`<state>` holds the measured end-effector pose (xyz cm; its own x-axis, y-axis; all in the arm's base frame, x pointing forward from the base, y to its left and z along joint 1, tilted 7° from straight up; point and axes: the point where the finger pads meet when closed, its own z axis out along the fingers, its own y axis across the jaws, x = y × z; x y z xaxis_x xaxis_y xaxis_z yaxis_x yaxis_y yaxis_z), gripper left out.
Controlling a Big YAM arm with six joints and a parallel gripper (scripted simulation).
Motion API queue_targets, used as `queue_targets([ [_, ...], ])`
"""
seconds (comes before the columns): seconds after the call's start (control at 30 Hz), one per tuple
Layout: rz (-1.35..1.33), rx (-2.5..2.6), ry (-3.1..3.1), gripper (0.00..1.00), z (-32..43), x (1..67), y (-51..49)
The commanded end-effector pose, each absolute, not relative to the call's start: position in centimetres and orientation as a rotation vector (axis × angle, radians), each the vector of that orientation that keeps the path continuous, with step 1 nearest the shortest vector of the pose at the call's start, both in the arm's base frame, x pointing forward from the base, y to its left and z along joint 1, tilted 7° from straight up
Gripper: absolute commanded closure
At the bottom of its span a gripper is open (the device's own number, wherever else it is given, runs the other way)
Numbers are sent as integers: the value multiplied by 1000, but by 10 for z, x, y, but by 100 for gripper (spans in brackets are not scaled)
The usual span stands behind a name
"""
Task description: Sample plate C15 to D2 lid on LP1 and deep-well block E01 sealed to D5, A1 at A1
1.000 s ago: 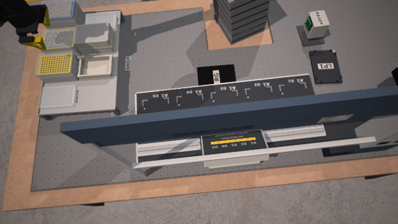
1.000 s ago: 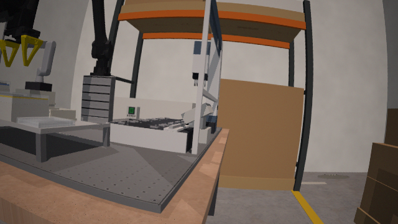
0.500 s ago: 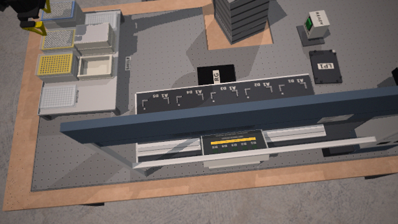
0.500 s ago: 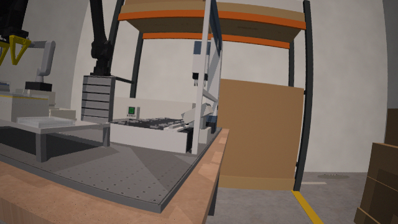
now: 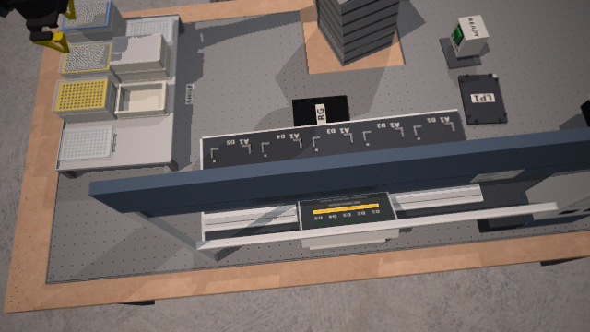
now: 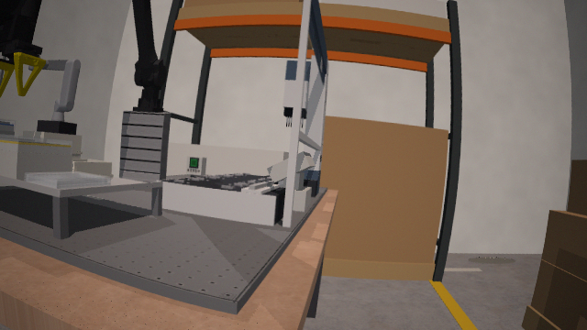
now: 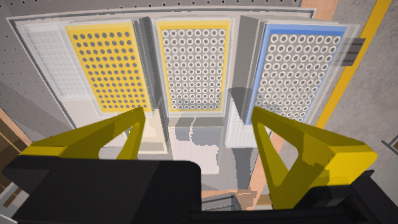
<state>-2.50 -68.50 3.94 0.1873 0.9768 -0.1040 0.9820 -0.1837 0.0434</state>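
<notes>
My gripper (image 5: pixel 62 25) (image 6: pixel 11 92) (image 7: pixel 198 112) is open and empty, high above the far end of the SHELF (image 5: pixel 143 143). Below it in the wrist view lie a clear lidded plate (image 7: pixel 47 55) (image 5: pixel 86 142), a yellow tip rack (image 7: pixel 107 65) (image 5: pixel 82 94), a yellow-framed rack (image 7: pixel 195 65) (image 5: pixel 86 57) and a blue-framed rack (image 7: pixel 295 70) (image 5: pixel 85 14). In the inner row are an open reservoir (image 5: pixel 142 98) (image 7: pixel 152 135), stacked sealed blocks (image 5: pixel 138 55) and another lidded plate (image 5: pixel 152 28). I cannot read any ID labels. The deck strip with D5 (image 5: pixel 230 148) to D1 (image 5: pixel 433 124) is bare. Lid park LP1 (image 5: pixel 481 98) is bare.
The regrip nest RG (image 5: pixel 320 112) lies behind the deck strip. The READY key (image 5: pixel 457 35) stands at the back right. The arm's base block (image 5: pixel 357 28) stands at the back middle. A blue gantry bar (image 5: pixel 323 171) spans the front of the deck.
</notes>
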Motion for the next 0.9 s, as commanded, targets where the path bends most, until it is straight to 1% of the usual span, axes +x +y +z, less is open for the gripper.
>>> queue_targets([
  [0.0, -144, 2289, 1921, 0, 72, -22, -701],
  [0.57, -144, 2289, 1921, 0, 72, -22, -701],
  [0.6, -181, 2262, 1907, 0, 91, -32, -704],
  [0.63, -155, 2282, 1915, 0, 78, -40, -694],
  [0.87, -150, 2289, 1921, 0, 77, -74, -686],
])
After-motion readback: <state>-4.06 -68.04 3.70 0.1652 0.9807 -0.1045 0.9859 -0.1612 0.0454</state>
